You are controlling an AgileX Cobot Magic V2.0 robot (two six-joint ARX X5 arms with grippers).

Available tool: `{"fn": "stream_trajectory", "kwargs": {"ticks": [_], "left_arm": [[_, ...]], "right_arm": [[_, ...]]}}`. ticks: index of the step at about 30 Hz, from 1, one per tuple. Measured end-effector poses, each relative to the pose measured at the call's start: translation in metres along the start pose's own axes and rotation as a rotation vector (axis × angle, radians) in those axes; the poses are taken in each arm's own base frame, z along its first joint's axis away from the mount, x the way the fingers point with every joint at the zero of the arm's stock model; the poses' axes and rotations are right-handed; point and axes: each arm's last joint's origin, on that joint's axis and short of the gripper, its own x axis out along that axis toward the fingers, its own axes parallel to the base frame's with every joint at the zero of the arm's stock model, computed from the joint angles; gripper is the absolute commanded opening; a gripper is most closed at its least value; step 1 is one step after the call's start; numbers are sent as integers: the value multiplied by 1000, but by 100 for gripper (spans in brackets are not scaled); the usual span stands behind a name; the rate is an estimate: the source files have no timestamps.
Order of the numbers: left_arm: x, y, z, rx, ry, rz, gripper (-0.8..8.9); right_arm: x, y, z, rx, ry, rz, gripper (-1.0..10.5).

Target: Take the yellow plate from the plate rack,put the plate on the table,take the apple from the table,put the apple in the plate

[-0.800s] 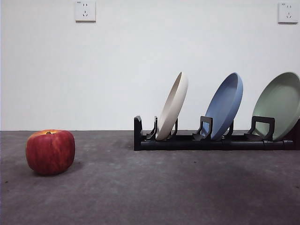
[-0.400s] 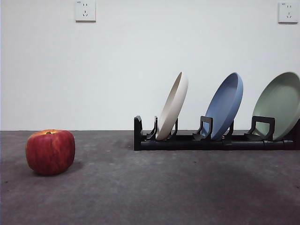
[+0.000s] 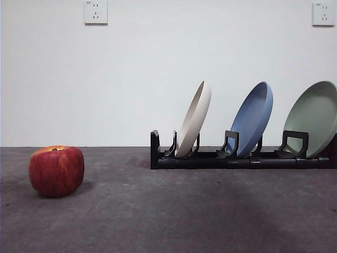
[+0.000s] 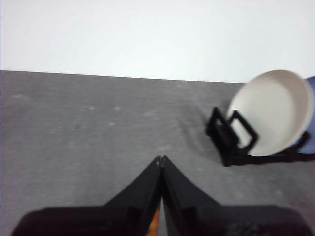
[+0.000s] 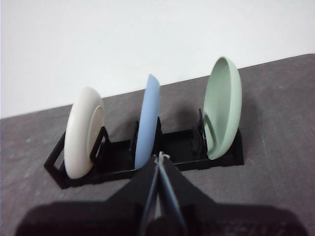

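On the surface (image 3: 168,211) I see nothing moved since a second ago: yellow plate (image 3: 194,118) racked, apple (image 3: 56,170) far left, both pincers shut, empty, task unstarted.

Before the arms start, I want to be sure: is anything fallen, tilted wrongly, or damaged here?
Nothing stands out. The yellow plate, blue plate and green plate lean in the plate rack; the apple sits intact on the table.

Three round matte plates: cream (image 3: 194,119), blue (image 3: 253,119), pale green (image 3: 313,118); one slotted black plastic rack (image 3: 210,159); one streaked red apple (image 3: 56,170).
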Motion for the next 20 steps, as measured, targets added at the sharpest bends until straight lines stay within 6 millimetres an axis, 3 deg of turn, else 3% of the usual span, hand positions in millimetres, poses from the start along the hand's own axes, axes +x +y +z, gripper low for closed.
{"fn": "stream_trajectory", "kwargs": {"ticks": [5, 12, 15, 19, 20], "left_arm": [[0, -4, 15, -7, 65, -57, -7], [1, -9, 32, 7, 140, -141, 7], [-1, -11, 42, 9, 155, -168, 148], [-2, -13, 53, 10, 163, -175, 483], [-2, -14, 54, 11, 162, -175, 516]], "right_arm": [[-2, 5, 18, -45, 81, 10, -11], [2, 7, 29, -92, 180, -1, 7], [3, 7, 32, -104, 203, -3, 98], [3, 9, 37, -105, 208, 24, 430], [3, 9, 38, -104, 208, 34, 480]]}}
